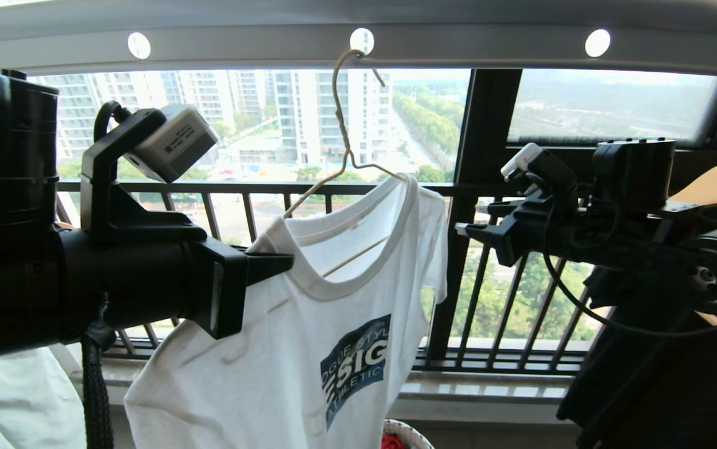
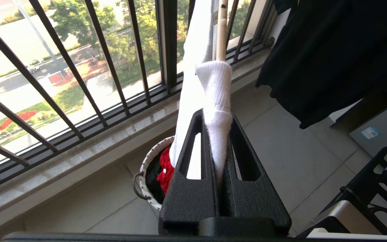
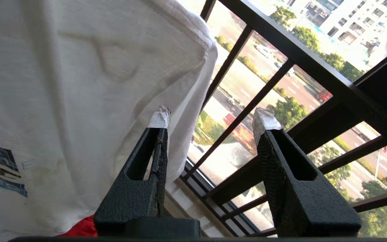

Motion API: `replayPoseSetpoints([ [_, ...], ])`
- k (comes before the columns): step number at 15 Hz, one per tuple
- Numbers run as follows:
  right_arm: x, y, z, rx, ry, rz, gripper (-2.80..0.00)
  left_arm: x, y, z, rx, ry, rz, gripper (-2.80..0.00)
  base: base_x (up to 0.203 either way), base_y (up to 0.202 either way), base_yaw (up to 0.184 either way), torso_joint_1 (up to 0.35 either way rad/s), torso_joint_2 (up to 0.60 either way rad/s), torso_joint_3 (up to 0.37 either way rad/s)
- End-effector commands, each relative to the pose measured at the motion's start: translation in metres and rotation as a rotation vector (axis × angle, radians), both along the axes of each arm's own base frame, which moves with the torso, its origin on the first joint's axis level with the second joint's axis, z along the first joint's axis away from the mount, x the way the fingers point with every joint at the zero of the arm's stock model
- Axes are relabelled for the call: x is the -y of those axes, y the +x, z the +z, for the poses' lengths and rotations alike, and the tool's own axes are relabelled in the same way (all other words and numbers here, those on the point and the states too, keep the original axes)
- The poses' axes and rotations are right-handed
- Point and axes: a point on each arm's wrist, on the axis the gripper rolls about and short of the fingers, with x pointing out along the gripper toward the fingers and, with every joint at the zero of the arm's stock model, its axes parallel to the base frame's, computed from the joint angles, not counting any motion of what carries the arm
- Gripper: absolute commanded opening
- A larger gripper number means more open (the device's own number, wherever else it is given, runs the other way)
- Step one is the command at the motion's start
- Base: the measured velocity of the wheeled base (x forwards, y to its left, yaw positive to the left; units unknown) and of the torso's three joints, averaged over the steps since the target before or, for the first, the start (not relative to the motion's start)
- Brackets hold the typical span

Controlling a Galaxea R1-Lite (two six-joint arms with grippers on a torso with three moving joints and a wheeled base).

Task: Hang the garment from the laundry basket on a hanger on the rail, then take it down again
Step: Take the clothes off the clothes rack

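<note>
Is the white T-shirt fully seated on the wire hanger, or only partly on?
Fully on. The T-shirt drapes both hanger arms, which go in through the neck opening, where the left gripper pinches the neckband.

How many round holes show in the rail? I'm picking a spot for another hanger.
3 in the rail: one left, one middle holding the hanger, one right. More may lie outside the view.

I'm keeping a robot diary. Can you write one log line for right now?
T-shirt: on hanger, hooked in rail | left gripper: shut on shirt shoulder | right gripper: open, beside sleeve, holding nothing
</note>
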Motion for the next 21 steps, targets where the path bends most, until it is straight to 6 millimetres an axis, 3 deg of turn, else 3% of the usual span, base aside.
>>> replayPoseSetpoints([
  [1, -0.001, 0.031, -0.012, -0.009, -0.014, 0.025, 0.0, -0.001, -0.001, 0.0, 0.0, -0.001, -0.002, -2.8, 0.0, 0.0, 0.0, 0.0, 0.0, 0.0],
  [5, 0.016, 0.05, -0.017, -0.033, -0.03, 0.152, 0.0, -0.003, -0.003, 0.003, 0.01, -0.009, -0.001, -2.8, 0.0, 0.0, 0.0, 0.0, 0.0, 0.0],
  [10, 0.044, 0.043, -0.021, -0.148, 0.058, 0.386, 0.0, -0.003, -0.003, 0.002, 0.009, -0.008, -0.004, -2.8, 0.0, 0.0, 0.0, 0.0, 0.0, 0.0],
  [16, 0.042, 0.062, -0.035, -0.217, 0.099, 0.47, 0.0, -0.004, -0.005, 0.004, 0.014, -0.013, -0.005, -2.8, 0.0, 0.0, 0.0, 0.0, 0.0, 0.0],
  [21, 0.028, 0.064, -0.042, -0.235, 0.117, 0.552, 0.0, -0.004, -0.005, 0.003, 0.014, -0.01, -0.005, -2.8, 0.0, 0.0, 0.0, 0.0, 0.0, 0.0],
])
